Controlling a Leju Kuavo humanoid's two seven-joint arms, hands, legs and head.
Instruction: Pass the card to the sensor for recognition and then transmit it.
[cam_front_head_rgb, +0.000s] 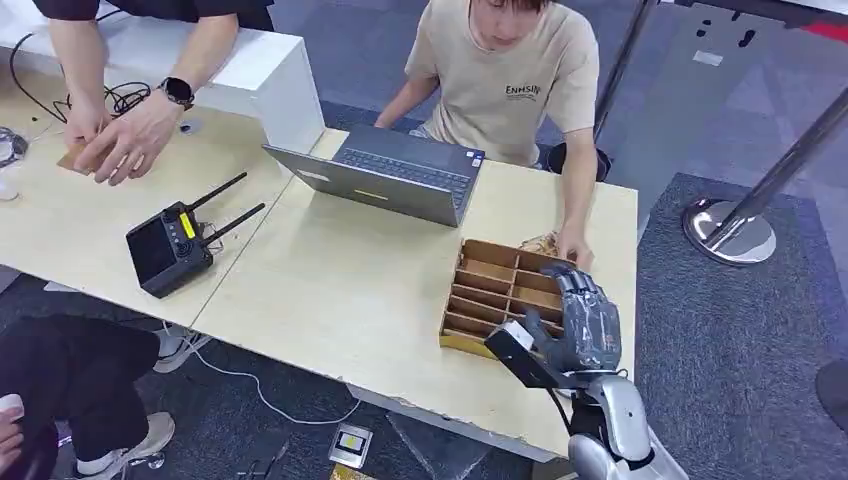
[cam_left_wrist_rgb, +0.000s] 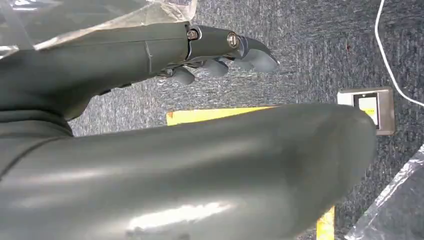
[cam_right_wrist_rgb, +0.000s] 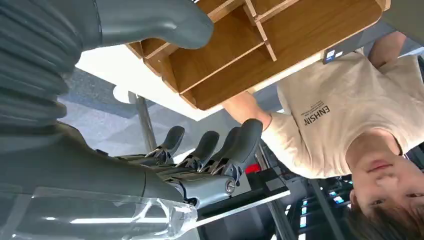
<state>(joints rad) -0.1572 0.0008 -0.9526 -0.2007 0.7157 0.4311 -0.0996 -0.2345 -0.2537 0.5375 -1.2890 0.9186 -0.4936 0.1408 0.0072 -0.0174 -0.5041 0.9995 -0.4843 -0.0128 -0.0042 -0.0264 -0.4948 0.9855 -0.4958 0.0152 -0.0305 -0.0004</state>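
Table (cam_front_head_rgb: 330, 290): person's shirt (cam_front_head_rgb: 510, 75) reads "ENHSIN".

Right hand (cam_front_head_rgb: 583, 325) covers the near right corner of the tray (cam_front_head_rgb: 497, 290); whether its fingers touch the tray can't be told. No card can be made out in the compartments, too small to tell. Person in beige (cam_front_head_rgb: 510, 75): head cut by the top edge, one hand partly behind the tray's far rim. Second person (cam_front_head_rgb: 140, 110) cut at the top; the brown piece (cam_front_head_rgb: 75, 157) under their hands is mostly hidden. Left hand's thumb blocks much of the floor (cam_left_wrist_rgb: 310, 50).
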